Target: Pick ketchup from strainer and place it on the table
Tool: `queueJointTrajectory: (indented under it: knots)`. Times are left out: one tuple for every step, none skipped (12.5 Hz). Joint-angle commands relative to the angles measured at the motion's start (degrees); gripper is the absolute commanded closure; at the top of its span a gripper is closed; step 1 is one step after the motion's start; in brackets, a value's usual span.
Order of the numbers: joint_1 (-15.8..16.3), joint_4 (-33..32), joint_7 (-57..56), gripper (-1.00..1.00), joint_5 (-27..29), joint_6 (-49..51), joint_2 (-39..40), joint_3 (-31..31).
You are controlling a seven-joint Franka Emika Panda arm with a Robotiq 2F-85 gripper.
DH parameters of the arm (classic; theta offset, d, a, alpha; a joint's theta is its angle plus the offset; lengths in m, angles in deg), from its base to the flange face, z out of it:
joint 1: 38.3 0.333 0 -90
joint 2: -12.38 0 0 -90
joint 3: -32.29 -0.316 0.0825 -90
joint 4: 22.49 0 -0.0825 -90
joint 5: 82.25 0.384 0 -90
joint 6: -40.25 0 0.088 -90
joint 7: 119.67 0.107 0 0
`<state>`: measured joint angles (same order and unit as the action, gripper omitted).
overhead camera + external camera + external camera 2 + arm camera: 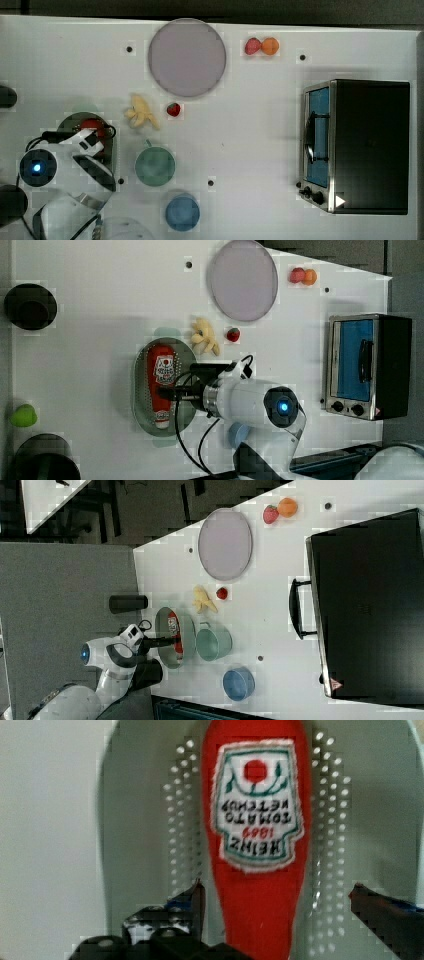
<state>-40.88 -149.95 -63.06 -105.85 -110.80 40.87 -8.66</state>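
Note:
The ketchup (257,820) is a slim red bottle with a white label, and it lies lengthwise in the pale green strainer (140,820). In the left view the ketchup (161,371) fills most of the strainer (138,390), white cap toward the left view's bottom. My gripper (282,902) is open and low over the bottle's narrower half, one dark finger (196,902) on each side of it. The gripper (162,391) reaches in from the left view's right. The strainer (186,645) stands on the white table (250,140).
A green cup (155,166) and a blue cup (182,212) stand close to the strainer. A banana (141,112) lies right by the strainer; a strawberry (173,109) and a purple plate (186,57) lie further off. A toaster oven (357,145) stands at the top view's right. Two black cylinders (30,306) (44,460) are at the left view's left.

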Motion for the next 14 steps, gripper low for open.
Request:
queueJointTrajectory:
  knots:
    - [0.8,3.3,3.3,-1.00,-3.3,-1.0,3.0,1.3]
    - [1.3,4.1,3.7,-1.00,-4.2,-1.0,4.2,2.0]
    - [1.9,5.0,4.3,-1.00,-4.4,-1.0,5.5,2.6]
    - [2.7,5.6,4.9,-1.00,-4.4,-1.0,6.7,3.0]
    - [3.4,6.3,5.9,-1.00,-4.4,-1.0,7.7,3.5]
    - [4.2,6.7,6.8,-1.00,-4.7,-1.0,8.5,4.1]
    - [5.0,7.0,6.9,-0.91,-5.4,-1.0,9.0,4.8]
    - [5.7,7.3,6.9,-0.67,-5.5,-1.0,9.1,5.6]
    - [6.2,7.3,6.9,-0.41,-5.5,-1.1,9.1,6.0]
    - [6.2,7.3,6.9,-0.20,-5.5,-1.2,8.7,5.8]
    - [6.2,7.2,6.9,-0.19,-5.5,-1.1,7.9,5.5]
    - [6.1,7.1,6.9,-0.19,-5.4,-1.0,6.7,5.0]
    - [6.0,7.0,6.9,-0.19,-5.1,-0.7,5.1,4.3]
    - [5.8,7.0,6.9,-0.19,-4.4,0.6,3.3,3.5]
